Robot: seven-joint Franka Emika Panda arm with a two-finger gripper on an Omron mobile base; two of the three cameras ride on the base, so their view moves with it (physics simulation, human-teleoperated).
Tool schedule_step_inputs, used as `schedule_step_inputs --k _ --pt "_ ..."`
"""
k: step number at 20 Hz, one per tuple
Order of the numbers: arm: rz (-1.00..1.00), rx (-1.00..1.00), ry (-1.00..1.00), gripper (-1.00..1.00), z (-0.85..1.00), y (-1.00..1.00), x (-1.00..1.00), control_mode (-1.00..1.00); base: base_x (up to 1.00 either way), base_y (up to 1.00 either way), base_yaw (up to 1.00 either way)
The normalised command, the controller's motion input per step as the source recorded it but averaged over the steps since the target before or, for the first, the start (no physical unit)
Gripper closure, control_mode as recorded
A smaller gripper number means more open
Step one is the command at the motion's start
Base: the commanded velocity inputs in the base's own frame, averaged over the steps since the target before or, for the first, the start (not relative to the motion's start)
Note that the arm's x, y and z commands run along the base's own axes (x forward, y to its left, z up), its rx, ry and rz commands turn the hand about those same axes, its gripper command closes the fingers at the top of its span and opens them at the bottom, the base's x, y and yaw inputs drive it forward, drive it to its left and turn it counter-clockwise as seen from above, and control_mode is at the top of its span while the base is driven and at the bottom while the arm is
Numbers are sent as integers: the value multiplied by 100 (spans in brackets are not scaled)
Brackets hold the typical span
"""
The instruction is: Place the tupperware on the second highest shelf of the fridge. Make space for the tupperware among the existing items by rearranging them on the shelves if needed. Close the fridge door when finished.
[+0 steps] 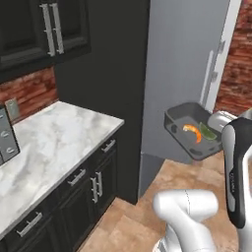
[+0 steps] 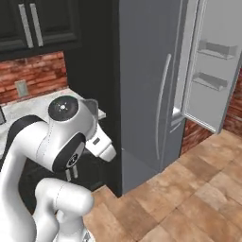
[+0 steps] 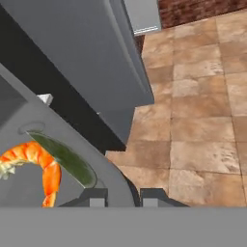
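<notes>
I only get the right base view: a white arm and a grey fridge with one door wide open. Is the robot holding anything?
Observer: Yes. The tupperware is held up in the air in front of the partly open left door.
Operator: Is there anything inside it?
Observer: An orange curved piece and a green one.
Operator: How is it held?
Observer: In the hand view, the jaws pinch its wall at one edge.
</notes>
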Motion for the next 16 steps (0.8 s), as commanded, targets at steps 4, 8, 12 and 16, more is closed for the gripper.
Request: schedule_step_inputs --k 4,8,12,16 --pt "0 0 0 100 0 0 0 100 5 -72 -50" --pt "0 0 0 100 0 0 0 100 29 -100 -4" --pt "0 0 0 100 0 0 0 100 65 -100 16" --pt "0 0 0 100 0 0 0 100 69 -100 30"
